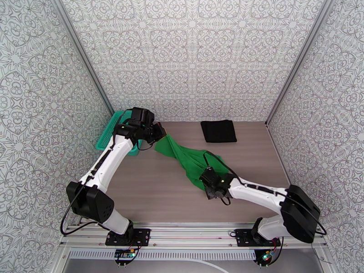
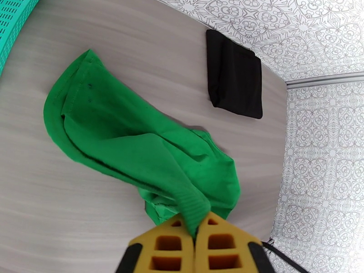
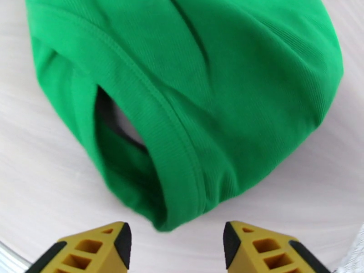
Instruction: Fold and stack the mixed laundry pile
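A bright green T-shirt (image 1: 187, 158) lies stretched and crumpled across the middle of the table. My left gripper (image 1: 160, 134) is shut on its far left end; in the left wrist view the yellow fingers (image 2: 170, 244) pinch a ribbed green edge (image 2: 193, 208). My right gripper (image 1: 207, 186) sits at the shirt's near right end. Its yellow fingers (image 3: 98, 246) stand open just short of a green hem (image 3: 173, 133), with nothing between them. A folded black garment (image 1: 218, 131) lies flat at the back of the table, also seen as a black garment (image 2: 234, 80) in the left wrist view.
A teal mesh basket (image 1: 107, 135) stands at the table's left edge, right behind my left arm, and its corner (image 2: 11, 23) shows in the left wrist view. Patterned walls enclose the table on three sides. Bare wood surface (image 1: 150, 196) lies in front of the shirt.
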